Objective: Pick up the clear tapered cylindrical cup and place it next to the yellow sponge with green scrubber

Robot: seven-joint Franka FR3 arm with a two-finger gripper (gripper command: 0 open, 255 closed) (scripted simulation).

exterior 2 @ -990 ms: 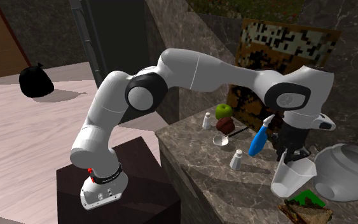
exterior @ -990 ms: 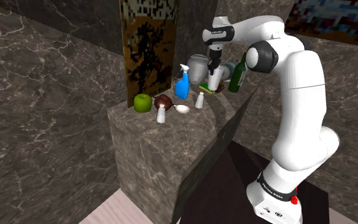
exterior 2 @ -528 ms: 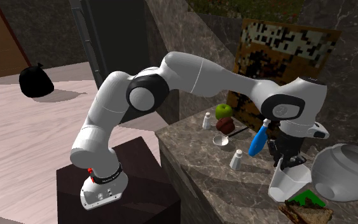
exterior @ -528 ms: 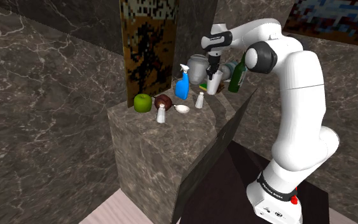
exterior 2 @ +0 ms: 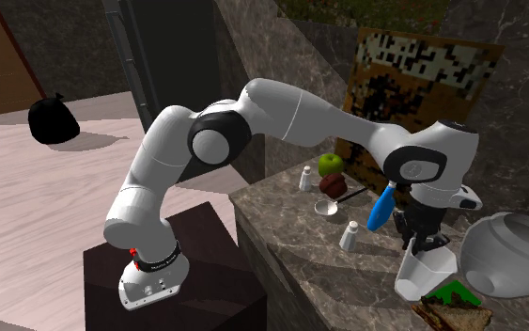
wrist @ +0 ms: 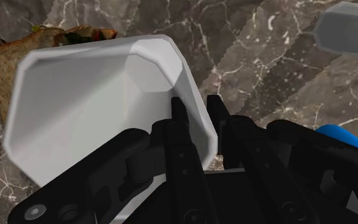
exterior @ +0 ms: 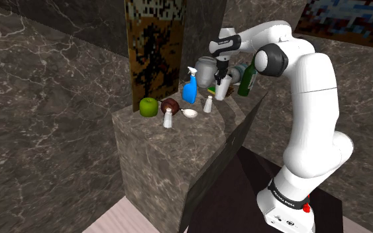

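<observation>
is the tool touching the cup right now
Touching: in the wrist view the tool clasps the white cup by its wall, one finger inside, one outside.

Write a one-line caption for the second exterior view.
Hand grips the white cup by its rim, low over the marble counter, beside the sponge and a grey pot.

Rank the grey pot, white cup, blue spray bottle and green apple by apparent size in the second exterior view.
1. grey pot
2. white cup
3. blue spray bottle
4. green apple
The pot and cup stand nearer the camera, which enlarges them.
</observation>
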